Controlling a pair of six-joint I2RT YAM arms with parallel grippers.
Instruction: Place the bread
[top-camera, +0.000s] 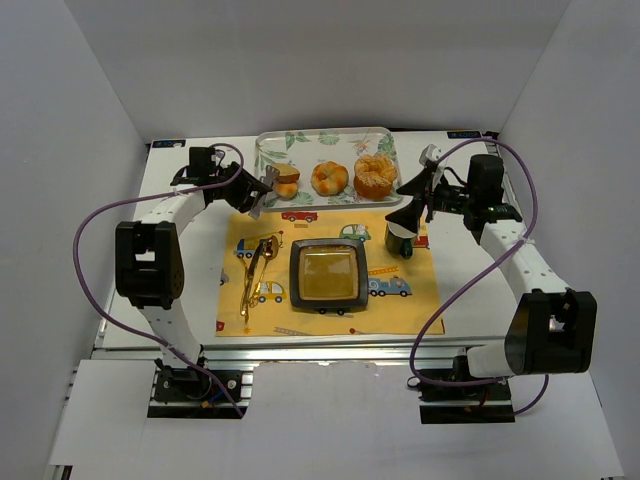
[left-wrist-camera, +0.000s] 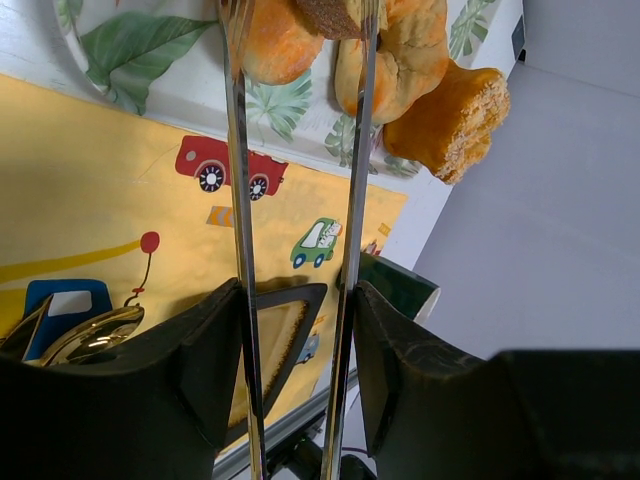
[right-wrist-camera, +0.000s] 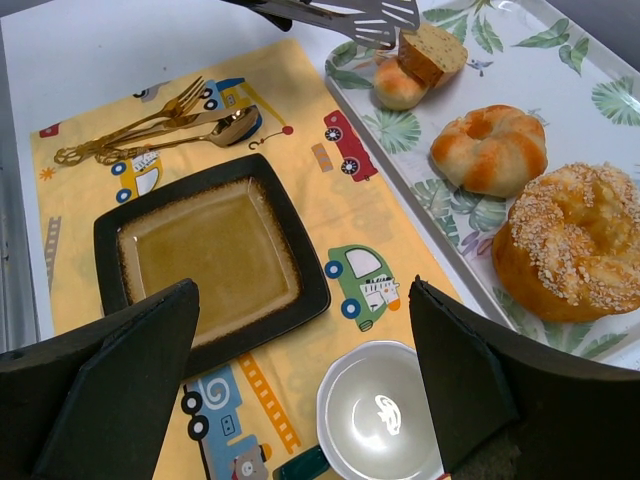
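Your left gripper clamps steel tongs, whose 2 thin blades stand open just short of the bread. It is a crusty tan chunk at the left end of the leaf-print tray, against a smooth round bun. Placing, likely onto the glossy dark square plate, remains undone. Your right gripper hangs splayed, holding nothing.

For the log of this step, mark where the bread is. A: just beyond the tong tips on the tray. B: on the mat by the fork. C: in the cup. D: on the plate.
A: the bread is just beyond the tips of the tongs on the tray, next to the bun, and the plate is bare.
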